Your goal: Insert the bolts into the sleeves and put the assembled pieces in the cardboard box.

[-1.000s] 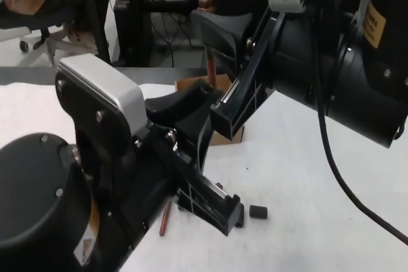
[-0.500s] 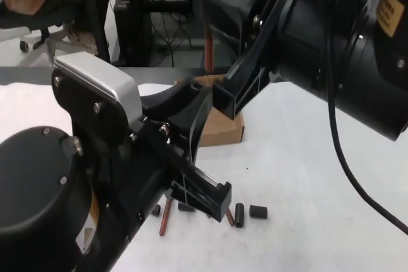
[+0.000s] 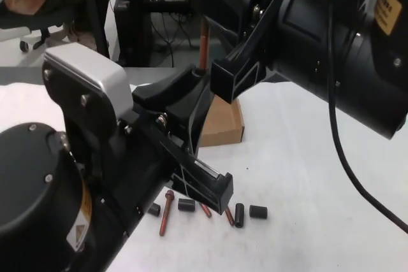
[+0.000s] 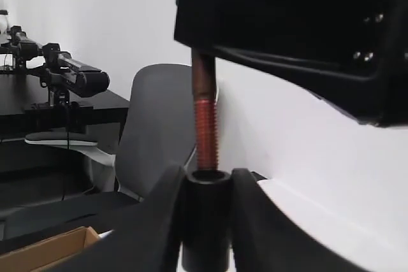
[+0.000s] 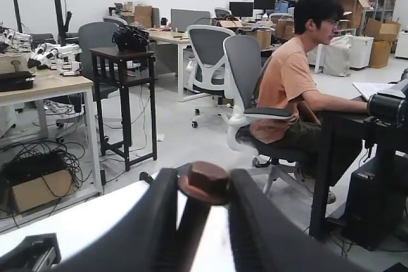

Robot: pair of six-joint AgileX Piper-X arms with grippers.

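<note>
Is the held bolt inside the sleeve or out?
Mostly out: the bolt stands upright, tip at the mouth of the sleeve, threads exposed; depth inside cannot tell.

The bolt (image 4: 204, 113) is copper-toned metal, the sleeve (image 4: 205, 221) matt black, the box (image 3: 222, 125) plain brown cardboard.

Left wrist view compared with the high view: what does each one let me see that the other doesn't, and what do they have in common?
Left wrist view: the left gripper clamps a black sleeve upright, and the threaded tip of the bolt meets its opening. High view: loose sleeves and spare bolts lying on the white bench. Shared: the same bolt hanging upright from the right gripper, and the cardboard box.
</note>
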